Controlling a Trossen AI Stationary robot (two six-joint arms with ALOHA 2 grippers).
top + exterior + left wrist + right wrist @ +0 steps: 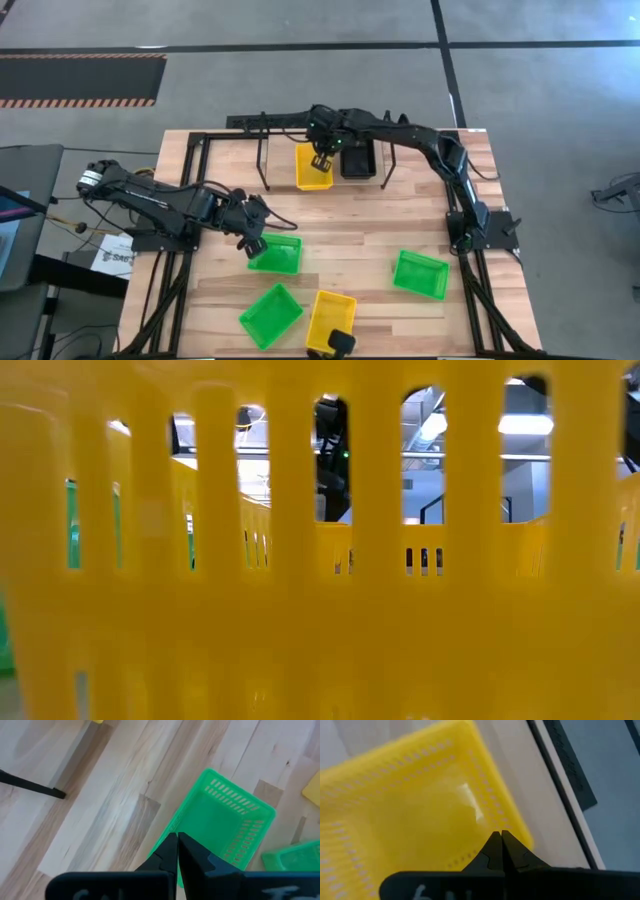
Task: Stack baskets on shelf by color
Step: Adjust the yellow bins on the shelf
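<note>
On the pale wooden desk (340,225), the left tool (252,244) hovers shut above a green mesh plastic basket; the right tool (322,160) pinches a yellow mesh basket (312,168) at the black wire shelf (300,125).

Blurred yellow basket (320,610) fills low view, hiding table.

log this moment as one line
left gripper: shut above green basket | right gripper: shut on yellow basket at shelf
</note>
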